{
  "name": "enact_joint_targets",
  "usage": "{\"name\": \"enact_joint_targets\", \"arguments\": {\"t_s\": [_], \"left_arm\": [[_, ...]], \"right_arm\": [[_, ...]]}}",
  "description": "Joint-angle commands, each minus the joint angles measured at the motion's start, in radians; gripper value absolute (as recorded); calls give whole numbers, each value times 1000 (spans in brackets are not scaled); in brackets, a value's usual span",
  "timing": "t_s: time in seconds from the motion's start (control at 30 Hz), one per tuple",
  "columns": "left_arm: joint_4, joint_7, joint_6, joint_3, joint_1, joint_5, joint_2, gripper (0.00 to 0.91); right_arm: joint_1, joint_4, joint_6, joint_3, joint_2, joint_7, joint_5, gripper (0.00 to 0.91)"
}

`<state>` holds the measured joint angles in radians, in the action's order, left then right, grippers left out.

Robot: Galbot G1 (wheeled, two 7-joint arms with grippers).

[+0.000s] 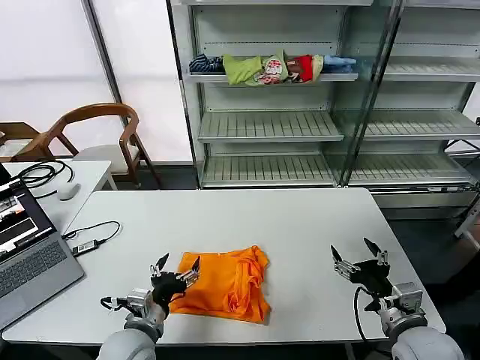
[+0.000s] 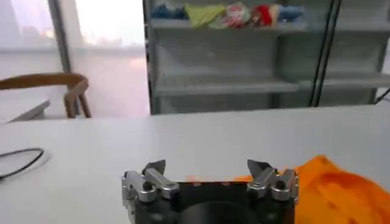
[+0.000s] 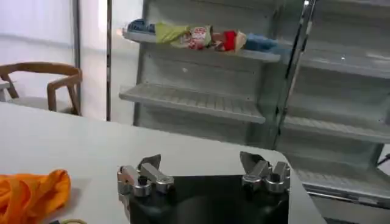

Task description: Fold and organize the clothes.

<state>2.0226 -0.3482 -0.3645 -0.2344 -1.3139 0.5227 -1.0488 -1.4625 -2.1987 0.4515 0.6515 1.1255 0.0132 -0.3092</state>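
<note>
The orange T-shirt (image 1: 223, 285) lies bunched and roughly folded on the white counter (image 1: 247, 217), near the edge closest to me, at about six o'clock of the counter's middle. My left gripper (image 1: 175, 268) sits at the shirt's nine o'clock edge, low over the cloth, its fingers (image 2: 155, 176) spread apart and holding nothing; in the left wrist view the orange fabric (image 2: 341, 192) lies just beside one finger. My right gripper (image 1: 360, 256) hovers over bare counter at the shirt's three o'clock, well apart from it, its fingers (image 3: 149, 173) also spread and empty. From the right wrist view a corner of the shirt (image 3: 30, 193) shows off to one side.

At the counter's nine o'clock edge rest a laptop (image 1: 26, 251) and a black cable (image 1: 94, 238). Beyond the counter, at twelve o'clock, a shelf unit (image 1: 270, 124) carries a row of bundled clothes (image 1: 274, 67). A wooden chair (image 1: 97, 135) stands at about ten o'clock.
</note>
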Motion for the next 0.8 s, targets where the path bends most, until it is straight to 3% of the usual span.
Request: {"name": "enact_joint_targets", "arguments": {"t_s": [0.03,0.8], "left_arm": [[-58,-57,-76,-2,3,41,-9,907],[-91,-38,-74,15,14,113,-11,907]], "right_arm": [[3,-2,0,1,-3,-1,0,907],[5,0,5,-15,5,-3,19,907]]}}
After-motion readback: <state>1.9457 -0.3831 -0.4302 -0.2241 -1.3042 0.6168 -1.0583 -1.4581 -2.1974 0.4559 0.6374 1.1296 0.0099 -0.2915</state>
